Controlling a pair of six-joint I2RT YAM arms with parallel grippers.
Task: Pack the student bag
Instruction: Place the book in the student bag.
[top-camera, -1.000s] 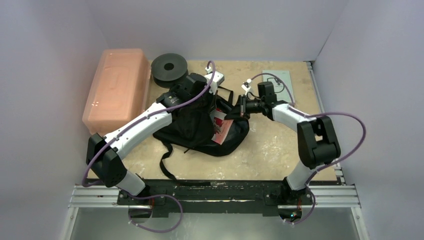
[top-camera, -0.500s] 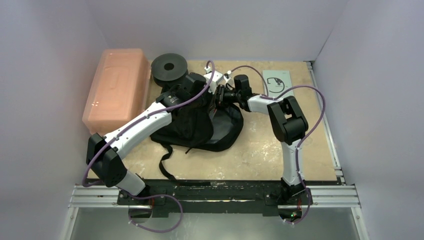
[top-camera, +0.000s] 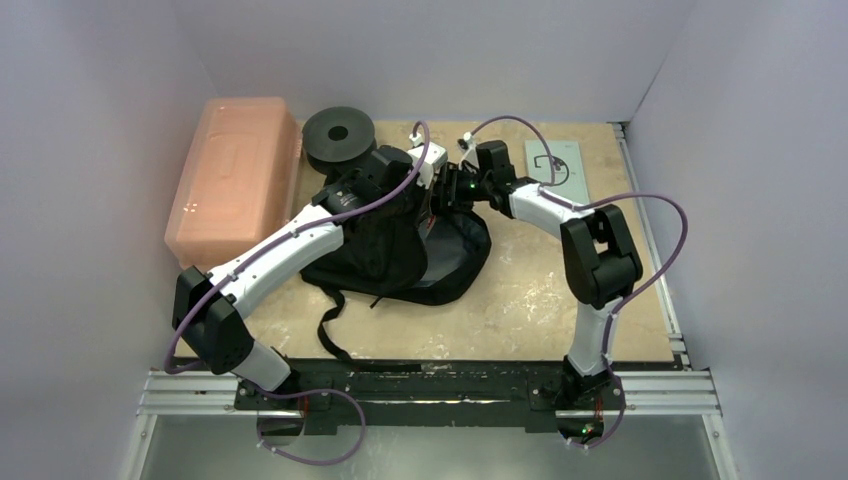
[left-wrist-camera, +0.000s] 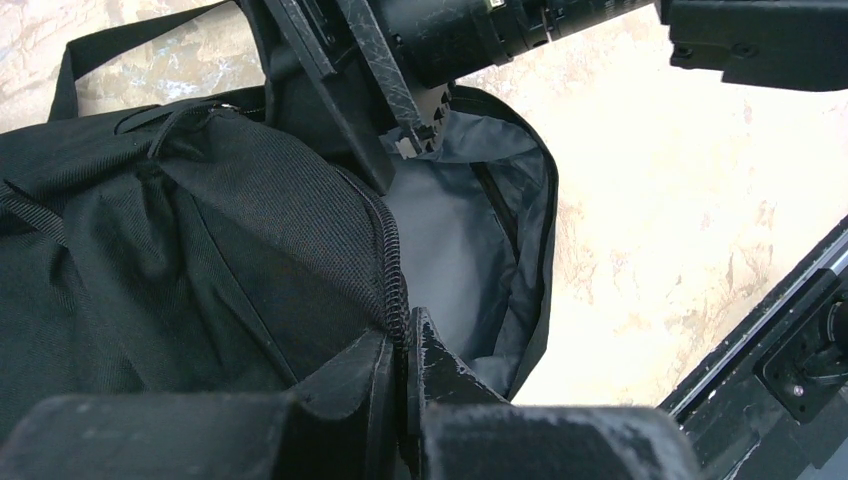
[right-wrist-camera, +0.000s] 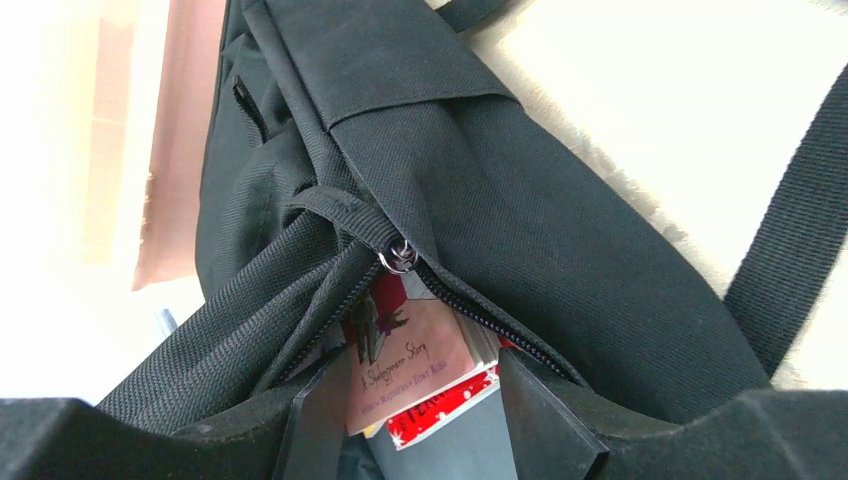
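Observation:
The student bag (top-camera: 400, 255) lies in the middle of the table, black fabric with its main zip open and grey lining (left-wrist-camera: 450, 240) showing. My left gripper (left-wrist-camera: 405, 345) is shut on the zip edge of the bag's opening and holds it up. My right gripper (right-wrist-camera: 420, 375) reaches into the opening from the right. Its jaws are open, one on each side of a pink book (right-wrist-camera: 410, 345) that lies on a red book (right-wrist-camera: 455, 400) inside the bag. The zip pull ring (right-wrist-camera: 398, 256) hangs just above the books.
A pink translucent box (top-camera: 235, 175) stands at the back left, with a black spool (top-camera: 338, 135) beside it. A pale flat sheet (top-camera: 555, 165) lies at the back right. The bag's webbing straps (top-camera: 335, 315) trail toward the front edge.
My right arm swung left and reached into the bag's opening, then its jaws opened. The left gripper kept its hold on the zip edge.

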